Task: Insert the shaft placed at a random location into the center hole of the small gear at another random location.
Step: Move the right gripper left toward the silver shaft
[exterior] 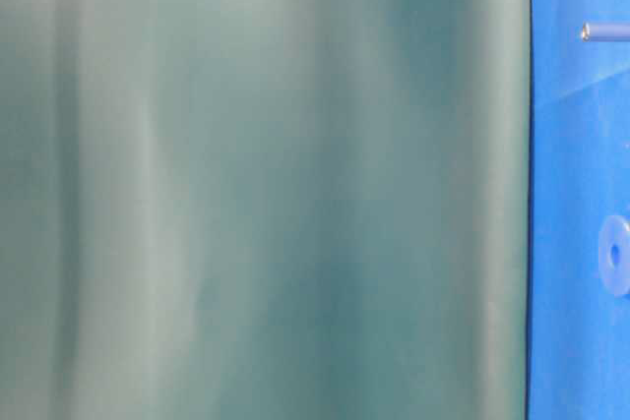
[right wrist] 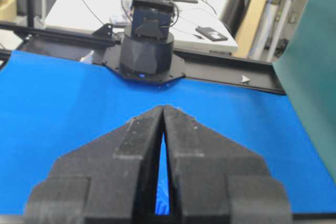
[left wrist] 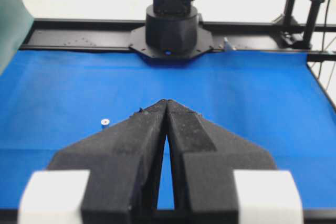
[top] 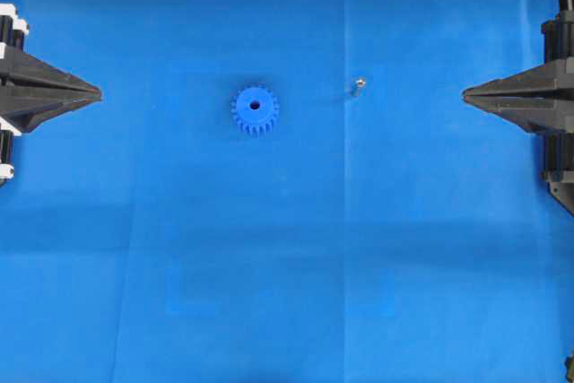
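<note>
The small gear [top: 255,111] lies flat on the blue mat [top: 287,248], left of centre, with its dark center hole [top: 255,105] facing up. The shaft [top: 357,87] stands upright on the mat to the gear's right, apart from it. My left gripper [top: 99,93] is shut and empty at the left edge, pointing toward the gear. My right gripper [top: 465,93] is shut and empty at the right edge. In the left wrist view the shaft [left wrist: 105,123] shows end-on, left of the shut gripper [left wrist: 166,101]; the gear is hidden behind the fingers. In the right wrist view the gripper [right wrist: 163,107] is shut.
In the table-level view a green curtain [exterior: 266,184] fills most of the frame; the shaft [exterior: 602,32] and the blurred gear [exterior: 617,255] show at the right edge. The opposite arm bases [left wrist: 170,24] [right wrist: 147,51] stand at the mat's far ends.
</note>
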Controlling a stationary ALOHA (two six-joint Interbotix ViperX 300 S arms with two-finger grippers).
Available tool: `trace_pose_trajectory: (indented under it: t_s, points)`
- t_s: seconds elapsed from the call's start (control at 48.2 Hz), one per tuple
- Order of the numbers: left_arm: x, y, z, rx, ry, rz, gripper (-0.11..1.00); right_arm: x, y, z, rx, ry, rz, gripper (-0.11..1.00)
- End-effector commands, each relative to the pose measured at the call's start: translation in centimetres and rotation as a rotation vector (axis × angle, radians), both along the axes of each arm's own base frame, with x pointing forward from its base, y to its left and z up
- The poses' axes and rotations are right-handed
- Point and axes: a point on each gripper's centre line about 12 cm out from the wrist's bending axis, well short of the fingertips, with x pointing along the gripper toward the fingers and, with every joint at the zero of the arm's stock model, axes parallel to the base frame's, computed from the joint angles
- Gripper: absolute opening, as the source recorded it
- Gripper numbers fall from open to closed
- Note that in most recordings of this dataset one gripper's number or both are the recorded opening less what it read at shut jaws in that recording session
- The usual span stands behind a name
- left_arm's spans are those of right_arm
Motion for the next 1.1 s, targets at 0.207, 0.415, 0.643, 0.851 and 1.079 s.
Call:
trace_pose_trajectory:
  t_s: [0.207, 0.415, 0.643, 0.851, 1.079]
  points:
    - [-0.2, -0.2, 0.6, -0.006, -0.006, -0.009, 0.0, 0.7, -0.7, 0.1, -0.016, 0.049, -0.035, -0.06]
    - [-0.3, -0.2, 0.5, -0.006, -0.006, -0.009, 0.0, 1.5, -1.3, -0.9, -0.012, 0.065, -0.063, -0.06]
    - [-0.4, -0.2, 0.3, -0.005, -0.002, -0.009, 0.0, 4.0, -3.3, -4.4, 0.031, 0.144, -0.143, 0.03]
    - [-0.4, -0.2, 0.3, -0.006, 0.0, -0.009, 0.0, 6.4, -5.1, -8.4, 0.052, 0.251, -0.201, 0.51]
    - [-0.4, -0.2, 0.1, -0.006, 0.003, -0.009, 0.0, 8.2, -6.5, -12.4, 0.097, 0.318, -0.263, 0.68]
